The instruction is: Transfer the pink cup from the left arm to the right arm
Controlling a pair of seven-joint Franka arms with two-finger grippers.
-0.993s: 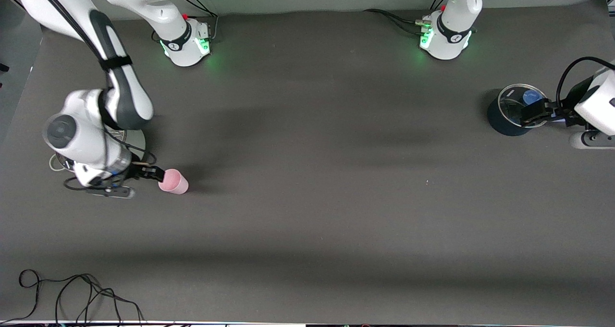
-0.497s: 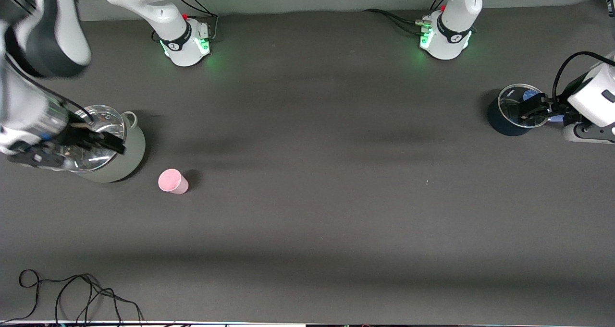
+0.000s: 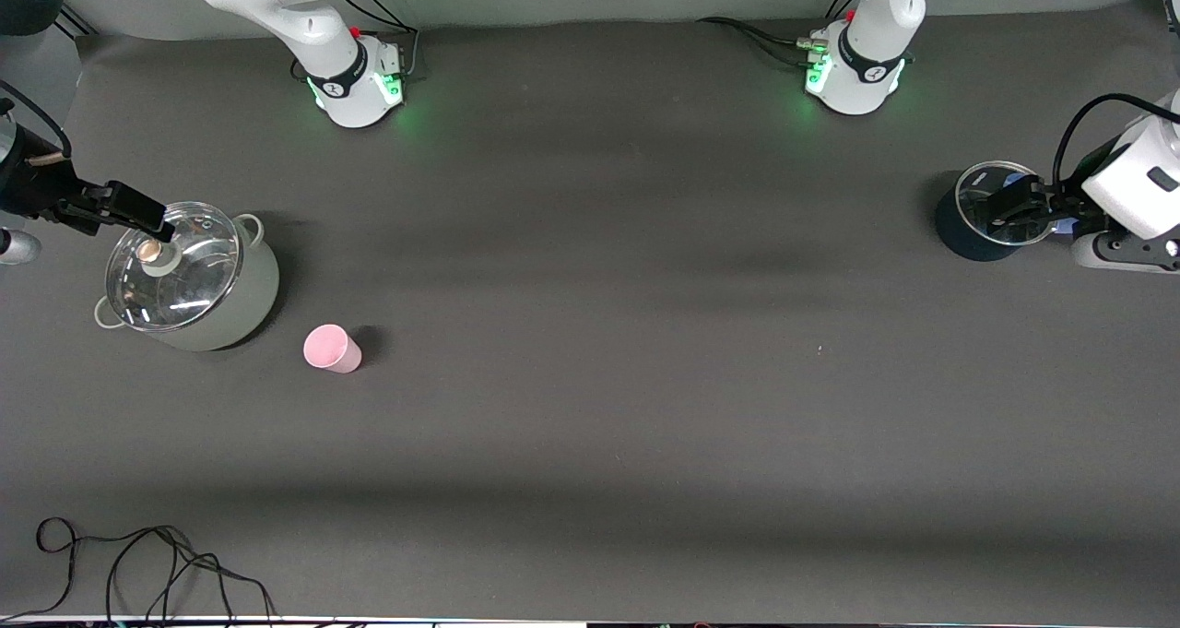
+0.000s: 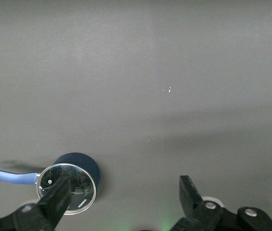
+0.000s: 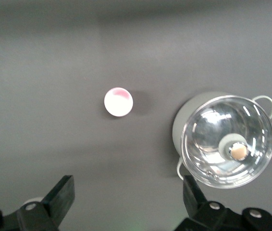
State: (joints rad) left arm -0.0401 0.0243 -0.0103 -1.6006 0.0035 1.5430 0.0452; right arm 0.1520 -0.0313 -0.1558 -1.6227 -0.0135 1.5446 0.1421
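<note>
While the dark table fills nearly the whole front view, both arms stand out at its ends, in the upper half of the frame. At the right arm's end a grey pot with a glass lid sits on the table. The right tool hangs over the edge of that lid, and in the right wrist view the right tool has its fingers spread wide with nothing between them. At the left arm's end a dark saucepan, also glass-lidded, has the left tool over it, likewise spread and empty in the left wrist view. The pink cup stands alone on the table just beside the grey pot, slightly nearer the front camera, apart from both tools. A black cable lies coiled in the frame's bottom corner at the right arm's end.
</note>
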